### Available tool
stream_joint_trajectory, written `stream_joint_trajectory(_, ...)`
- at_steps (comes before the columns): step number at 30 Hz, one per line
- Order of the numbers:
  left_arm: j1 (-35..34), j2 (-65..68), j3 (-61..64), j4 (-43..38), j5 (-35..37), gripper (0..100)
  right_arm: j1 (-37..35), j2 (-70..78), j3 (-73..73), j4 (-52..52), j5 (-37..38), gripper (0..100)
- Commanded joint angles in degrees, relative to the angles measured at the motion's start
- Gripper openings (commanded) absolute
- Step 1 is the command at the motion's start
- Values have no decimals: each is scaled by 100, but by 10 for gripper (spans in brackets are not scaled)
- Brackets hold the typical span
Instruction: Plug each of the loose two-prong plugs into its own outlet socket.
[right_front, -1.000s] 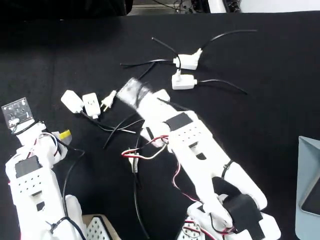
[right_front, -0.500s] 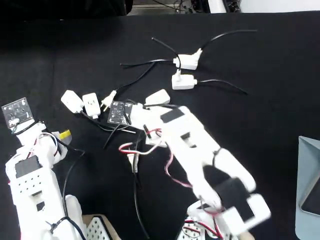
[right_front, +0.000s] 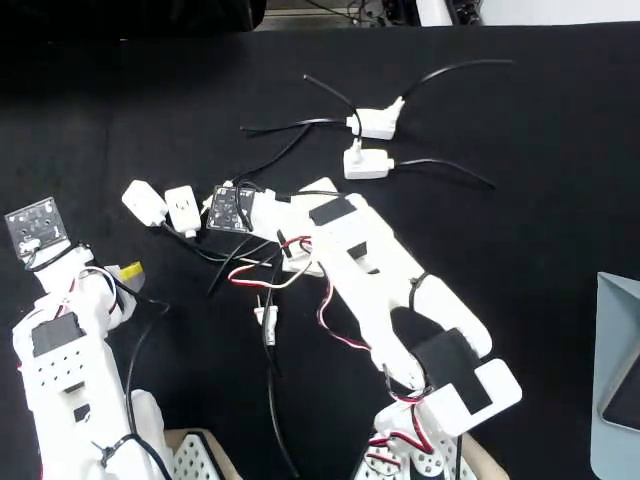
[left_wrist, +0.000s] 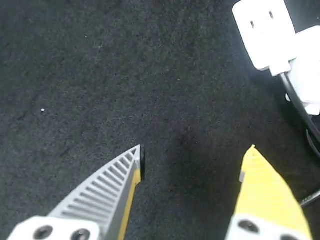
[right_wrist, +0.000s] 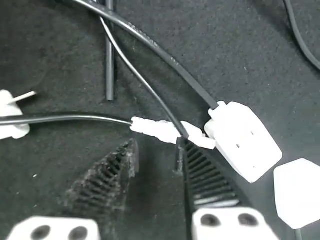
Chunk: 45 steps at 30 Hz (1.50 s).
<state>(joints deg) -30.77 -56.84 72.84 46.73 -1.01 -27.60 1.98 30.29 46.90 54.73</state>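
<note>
The black cloth table carries everything; the white right arm stretches to centre-left of the high view, probably to reach the white outlet socket and the slim white two-prong plug lying just beside it; the right gripper sits at that plug, jaws moderately apart, clasping nothing; the left gripper hangs wide open and empty over bare cloth, lower left, likely waiting; the wrist views reveal jaw gaps the high view hides

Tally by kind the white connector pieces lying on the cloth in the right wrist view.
Outlet sockets: 2
Two-prong plugs: 2, one just ahead of the right gripper
Total: 4
</note>
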Motion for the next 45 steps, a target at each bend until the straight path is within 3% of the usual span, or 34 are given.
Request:
stream_joint_trajectory(1,-40,-97,-48,-105,26,311,-70,-92,-312,18,35,204)
stream_joint_trajectory(3,-31,-88,-48,-105,18,311,-62,40,-330,18,26,250)
stream_joint_trajectory(15,-31,-70,-48,-105,18,311,-79,1156,-1024,18,53,247)
stream_joint_trajectory(17,-31,-62,-48,-105,18,311,-79,1235,-1042,18,53,212)
stream_joint_trajectory(22,-31,-62,-48,-105,18,311,-202,1226,-1015,70,26,20)
stream_joint_trajectory(28,-31,-62,-48,-105,18,311,-202,1059,-1015,774,-26,11)
stream_joint_trajectory(37,-22,-62,-48,-105,18,311,-527,444,-1015,1881,-1635,18)
stream_joint_trajectory(40,-22,-53,-48,-105,18,311,-809,611,-1015,1978,-2066,93)
stream_joint_trajectory(45,-22,-53,-48,-105,18,311,-1081,892,-1051,1978,-2224,132)
